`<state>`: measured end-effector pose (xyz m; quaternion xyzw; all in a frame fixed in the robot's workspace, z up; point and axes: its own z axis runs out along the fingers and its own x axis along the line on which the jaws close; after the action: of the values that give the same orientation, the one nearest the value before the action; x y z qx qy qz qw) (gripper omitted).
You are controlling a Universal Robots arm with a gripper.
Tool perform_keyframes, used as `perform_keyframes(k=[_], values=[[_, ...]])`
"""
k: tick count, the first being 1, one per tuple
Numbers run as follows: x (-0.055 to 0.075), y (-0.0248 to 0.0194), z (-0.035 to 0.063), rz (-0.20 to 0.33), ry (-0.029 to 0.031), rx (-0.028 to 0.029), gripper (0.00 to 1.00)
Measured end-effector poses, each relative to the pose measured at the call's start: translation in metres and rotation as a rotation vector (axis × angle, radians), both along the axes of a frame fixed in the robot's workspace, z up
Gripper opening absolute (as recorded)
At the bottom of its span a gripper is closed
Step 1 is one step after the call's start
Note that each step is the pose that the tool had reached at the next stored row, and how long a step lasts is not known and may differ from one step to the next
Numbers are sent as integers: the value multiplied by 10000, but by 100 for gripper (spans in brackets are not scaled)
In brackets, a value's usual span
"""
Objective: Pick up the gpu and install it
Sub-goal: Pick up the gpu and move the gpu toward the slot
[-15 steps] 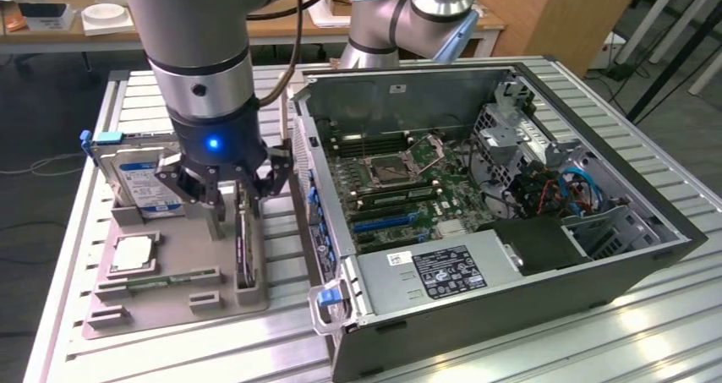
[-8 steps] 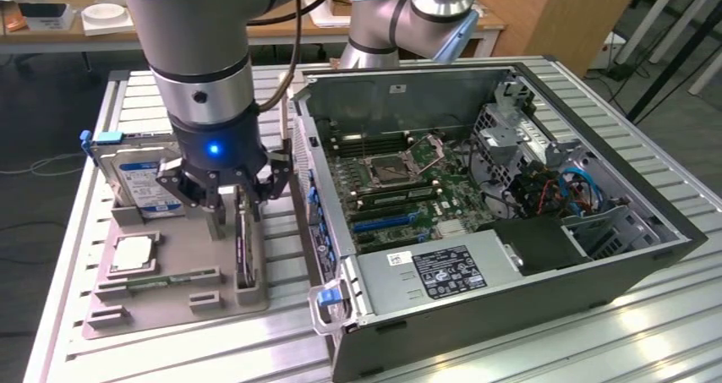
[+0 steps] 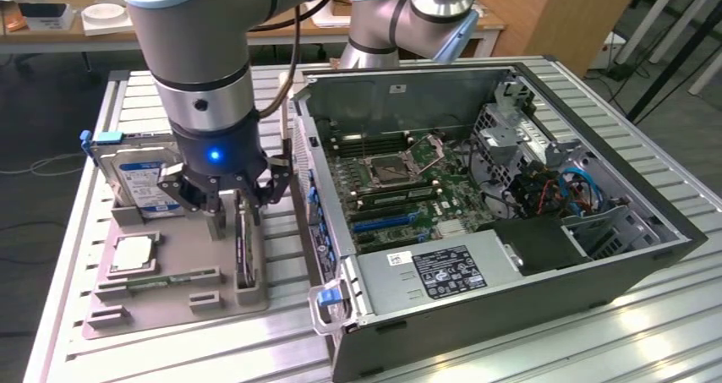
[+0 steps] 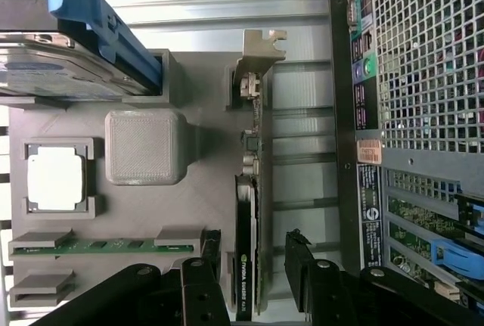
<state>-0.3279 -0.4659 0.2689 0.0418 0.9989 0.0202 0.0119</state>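
Note:
The gpu point(image 3: 243, 252) is a thin black card standing on edge in a slot of the grey holder tray point(image 3: 169, 303), just to the exterior view's left of the open computer case point(image 3: 508, 231). In the wrist view the gpu point(image 4: 248, 212) runs lengthwise with its pale metal bracket point(image 4: 261, 54) at the far end. My gripper point(image 3: 237, 204) hangs directly over the card's middle. It is open: the black fingers point(image 4: 306, 265) straddle the card with a gap on each side. The gripper point(image 4: 253, 269) is not touching the card.
On the same tray sit a silver hard drive point(image 3: 141, 180) in a blue-handled caddy, a CPU point(image 3: 134, 252) and a green memory stick point(image 3: 158, 280). The case wall point(image 4: 423, 76) stands close beside the card. Blue slots point(image 3: 384, 222) lie on the motherboard inside.

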Motion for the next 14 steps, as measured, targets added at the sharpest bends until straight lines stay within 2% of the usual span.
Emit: perform_keyframes(k=[14], values=[[-18, -10, -119, -1, -1, 0, 47]])
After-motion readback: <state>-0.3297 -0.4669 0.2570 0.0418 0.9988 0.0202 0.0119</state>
